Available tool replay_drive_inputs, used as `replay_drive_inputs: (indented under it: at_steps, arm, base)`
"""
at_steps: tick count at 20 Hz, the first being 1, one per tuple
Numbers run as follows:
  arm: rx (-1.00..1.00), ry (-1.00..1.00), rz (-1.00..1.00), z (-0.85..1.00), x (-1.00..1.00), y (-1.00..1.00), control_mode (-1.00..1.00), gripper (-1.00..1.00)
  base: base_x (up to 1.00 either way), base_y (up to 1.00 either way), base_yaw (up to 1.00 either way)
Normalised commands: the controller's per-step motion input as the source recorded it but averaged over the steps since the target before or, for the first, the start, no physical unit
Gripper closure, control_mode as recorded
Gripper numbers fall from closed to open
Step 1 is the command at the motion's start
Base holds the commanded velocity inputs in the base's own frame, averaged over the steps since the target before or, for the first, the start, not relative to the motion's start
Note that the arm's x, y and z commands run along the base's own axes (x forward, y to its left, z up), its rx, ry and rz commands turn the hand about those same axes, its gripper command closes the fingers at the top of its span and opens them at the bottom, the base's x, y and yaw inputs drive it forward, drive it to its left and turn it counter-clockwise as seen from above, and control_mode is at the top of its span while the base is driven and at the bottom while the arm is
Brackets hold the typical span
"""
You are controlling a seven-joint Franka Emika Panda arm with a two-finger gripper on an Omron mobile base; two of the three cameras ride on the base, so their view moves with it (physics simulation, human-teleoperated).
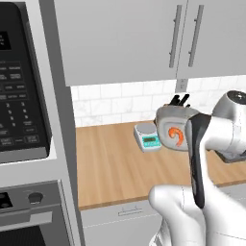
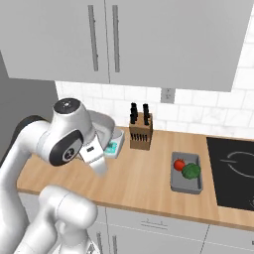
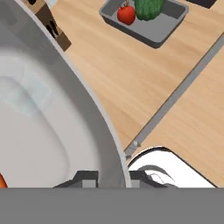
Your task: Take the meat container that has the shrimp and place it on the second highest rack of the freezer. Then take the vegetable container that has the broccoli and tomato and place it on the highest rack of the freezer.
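The meat container [image 1: 165, 118] is a light-grey tray held up off the wooden counter and tipped on edge, its inside facing the left base view with the orange shrimp [image 1: 176, 136] on its floor. In the hand view my gripper [image 3: 113, 178] is shut on the tray's rim [image 3: 101, 131], one finger on each side. From the right base view the tray [image 2: 110, 130] shows behind my hand. The vegetable container [image 2: 186, 184] lies flat on the counter to the right, with the tomato [image 2: 179, 164] and broccoli [image 2: 191, 171] in it, also at the top of the hand view [image 3: 153, 33]. The freezer and its racks are out of view.
A knife block [image 2: 140, 131] and a small kitchen scale [image 1: 148, 136] stand at the back of the counter [image 1: 110, 168]. A black cooktop [image 2: 233, 171] lies at the far right. A microwave [image 1: 19, 81] above an oven [image 1: 29, 211] bounds the left. Wall cabinets [image 2: 149, 39] hang overhead.
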Motion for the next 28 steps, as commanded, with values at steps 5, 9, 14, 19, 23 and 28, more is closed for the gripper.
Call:
replay_drive_inputs:
  at_steps: [5, 9, 14, 19, 23, 28]
  arm:
    - [0.02, 0.35, 0.09, 0.91, -0.16, 0.00, -1.00, 1.00]
    - [0.01, 0.04, 0.00, 0.13, 0.00, -0.07, -1.00, 1.00]
    - [0.00, -0.15, 0.00, -0.08, -0.01, -0.06, -1.00, 1.00]
    - [-0.05, -0.11, 0.00, 0.00, -0.07, 0.20, -1.00, 1.00]
    - [0.00, 0.00, 0.00, 0.00, -0.01, 0.04, -1.00, 1.00]
    - [0.00, 0.00, 0.00, 0.00, 0.00, 0.00, -1.00, 1.00]
  base:
    - [0.00, 0.00, 0.00]
    - [0.00, 0.00, 0.00]
    - [0.00, 0.00, 0.00]
    - [0.00, 0.00, 0.00]
    - [0.00, 0.00, 0.00]
    - [0.00, 0.00, 0.00]
